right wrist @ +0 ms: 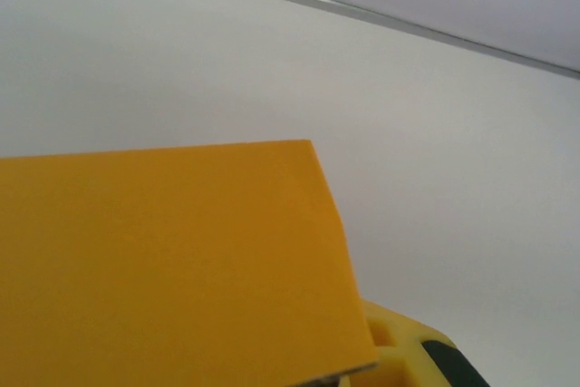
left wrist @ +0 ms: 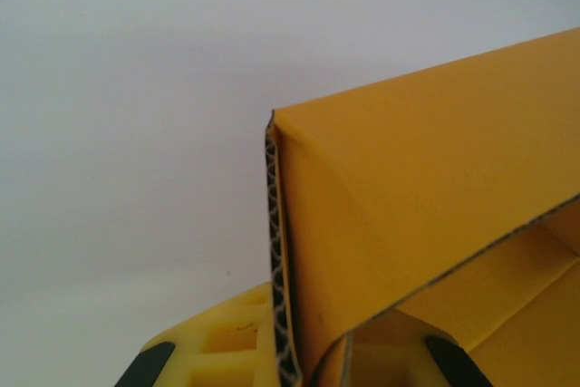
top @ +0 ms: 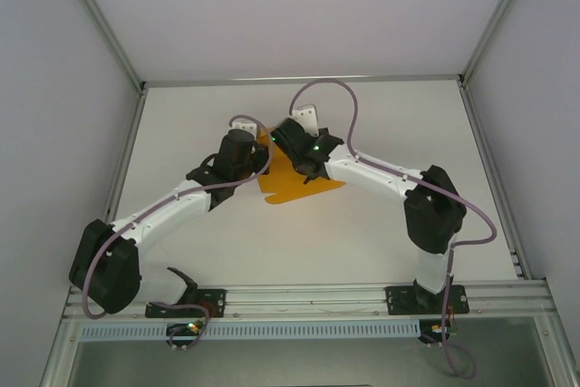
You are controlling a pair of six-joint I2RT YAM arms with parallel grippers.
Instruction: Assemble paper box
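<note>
Left arm: elbow low at the near left, forearm slanting in to mid-tabletop. Left pincer (left wrist: 299, 364): closed on a raised, folded wall of the paper box (top: 294, 186), one yellow pad (left wrist: 227, 346) against the wall's corrugated cut edge. Right arm: elbow high at the right, forearm slanting in to meet the left wrist. Right pincer (top: 279, 136): one yellow finger (right wrist: 403, 351) shows past an upright orange panel; whether it grips I cannot tell. The box is held up above mid-tabletop, rather to the far side, under both wrists, a flat flap jutting nearward. Bare white tabletop (top: 390, 242) lies left, right and near of it, bounded by side walls and the near rail (top: 308, 296).
</note>
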